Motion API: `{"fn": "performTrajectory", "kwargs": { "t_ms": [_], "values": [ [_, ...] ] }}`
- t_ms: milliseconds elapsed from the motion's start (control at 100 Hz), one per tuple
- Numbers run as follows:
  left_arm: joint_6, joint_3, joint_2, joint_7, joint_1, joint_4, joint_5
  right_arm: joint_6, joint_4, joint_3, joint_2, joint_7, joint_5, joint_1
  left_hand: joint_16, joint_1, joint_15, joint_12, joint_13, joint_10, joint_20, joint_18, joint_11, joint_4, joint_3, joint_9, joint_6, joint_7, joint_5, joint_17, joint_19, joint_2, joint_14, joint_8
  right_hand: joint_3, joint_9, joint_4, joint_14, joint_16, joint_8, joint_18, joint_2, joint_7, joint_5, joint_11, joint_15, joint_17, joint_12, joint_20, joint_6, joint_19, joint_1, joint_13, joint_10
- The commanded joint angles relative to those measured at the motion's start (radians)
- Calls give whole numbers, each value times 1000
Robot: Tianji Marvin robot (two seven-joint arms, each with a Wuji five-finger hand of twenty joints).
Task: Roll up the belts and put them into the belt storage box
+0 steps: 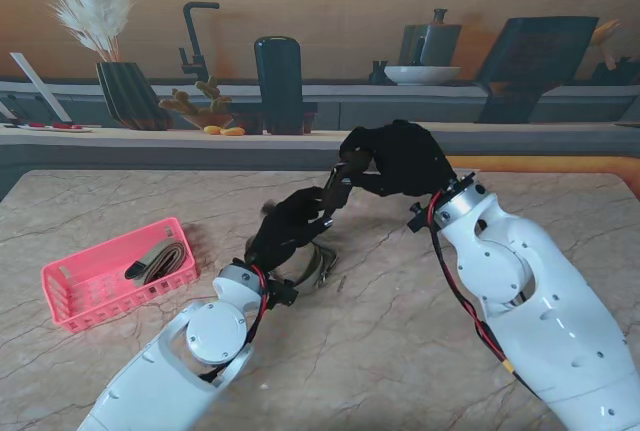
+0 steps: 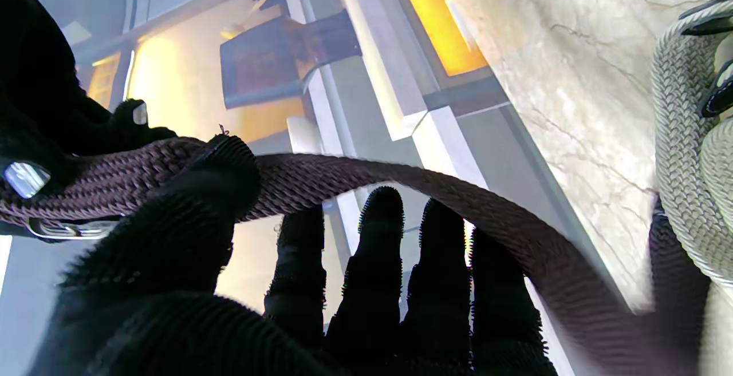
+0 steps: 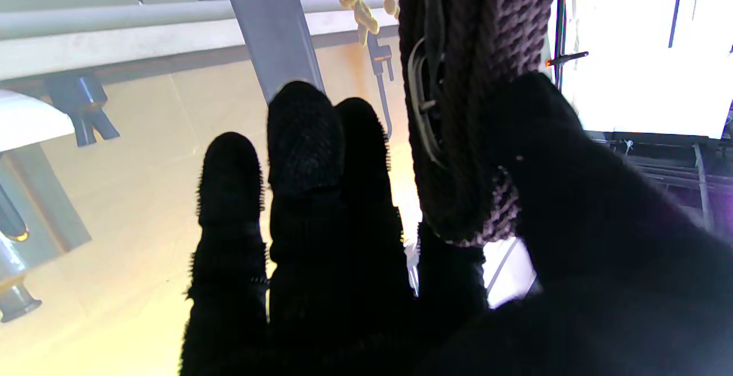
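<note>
The dark brown braided belt (image 2: 355,173) is held up off the marble table (image 1: 400,351) between the two black-gloved hands, near the middle of the table. From the stand's view it is almost wholly hidden behind the gloves, and only a short dark link shows between them. The left wrist view shows its tight woven weave and a metal buckle part at one end; the strap arcs from the left hand's thumb toward the far side, its long axis running roughly between the hands. The left hand (image 1: 285,231) is part open, the strap running loosely under its thumb, the other fingers (image 2: 381,238) standing straight and apart behind it. The right hand (image 1: 400,156) clamps a folded or doubled length with the buckle (image 3: 424,101) between thumb and fingers; how many turns lie there cannot be told.

A second, grey woven belt (image 2: 681,135) lies on the table just beside the left hand, partly cut off. To the left stands the pink belt storage box (image 1: 75,291), with a rolled belt (image 1: 160,263) inside.
</note>
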Motion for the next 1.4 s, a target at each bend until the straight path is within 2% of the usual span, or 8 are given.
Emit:
{"fn": "performTrajectory", "kwargs": {
  "t_ms": [0, 240, 620, 840, 940, 1060, 1130, 1390],
  "values": [
    [13, -3, 2, -2, 7, -6, 5, -11, -34, 12, 1, -9, -10, 16, -28, 21, -20, -22, -28, -5, -28, -52, -29, 19, -15, -15, 12, 8, 58, -11, -35, 43, -24, 8, 114, -4, 19, -25, 17, 50, -23, 114, 194, 64, 21, 26, -2, 13, 1, -136, 24, 100, 4, -13],
    [5, -11, 1, 25, 4, -21, 44, -27, -60, 35, 3, -17, -38, 27, -43, 54, 18, -25, -13, -13, -24, -46, -11, 23, -7, 2, 10, 30, 64, 18, -7, 65, -21, 24, 102, -9, 25, -33, 17, 52, -30, 121, 197, 56, 24, 27, -3, 11, -3, -145, 20, 102, 1, -18],
    [28, 42, -11, -11, -77, 25, 3, -50, -86, 38, 3, 2, -20, 25, -183, -51, -140, -127, -299, -11, -162, -156, -112, 27, -56, -362, 63, -145, -167, -127, -277, 3, -82, -98, 93, -10, 28, -38, 16, 51, -35, 126, 199, 52, 27, 27, -5, 9, -6, -148, 16, 102, -1, -23],
    [53, 89, -40, 13, -125, 74, -40, -54, -78, 29, 3, 13, -4, 24, -196, -37, -134, -136, -320, -22, -173, -174, -98, 29, -17, -397, 44, -128, -218, -130, -301, -8, -99, -110, 89, -9, 31, -38, 16, 51, -36, 127, 199, 54, 27, 27, -6, 9, -7, -150, 12, 102, 1, -22],
    [52, 101, -51, 20, -127, 79, -75, -53, -67, 26, 4, 15, -2, 26, -193, 43, -92, -116, -241, -34, -139, -154, -59, 25, 26, -300, 34, -49, -193, -92, -237, 54, -104, -95, 88, -9, 32, -38, 17, 51, -36, 129, 198, 53, 27, 27, -7, 9, -7, -149, 11, 102, 1, -23],
    [53, 103, -59, 21, -106, 67, -141, -49, -53, 27, 5, 12, -10, 28, -156, 198, 23, -77, 9, -52, -44, -77, 7, 28, 37, -7, 15, 67, -23, 28, -37, 194, -78, -46, 85, -11, 34, -40, 17, 52, -35, 130, 197, 51, 27, 26, -7, 10, -7, -151, 9, 101, 0, -24],
    [55, 99, -61, 21, -84, 50, -184, -46, -47, 29, 6, 14, -13, 29, -123, 368, 91, -53, 112, -49, -11, -41, 38, -27, -75, 126, -6, 135, 84, 67, 44, 175, -51, -3, 85, -12, 35, -39, 17, 53, -35, 130, 197, 51, 27, 25, -7, 10, -7, -150, 8, 102, -1, -24],
    [65, 86, -55, 4, -47, 26, -222, -62, -26, 39, 12, 1, -67, 33, -12, 498, 276, 140, 248, -36, 53, 19, 108, -9, -192, 308, -33, 298, 158, 141, 195, 173, 8, 86, 82, -13, 35, -42, 17, 54, -35, 133, 197, 48, 27, 24, -8, 10, -7, -151, 6, 102, -4, -26]
  ]
}}
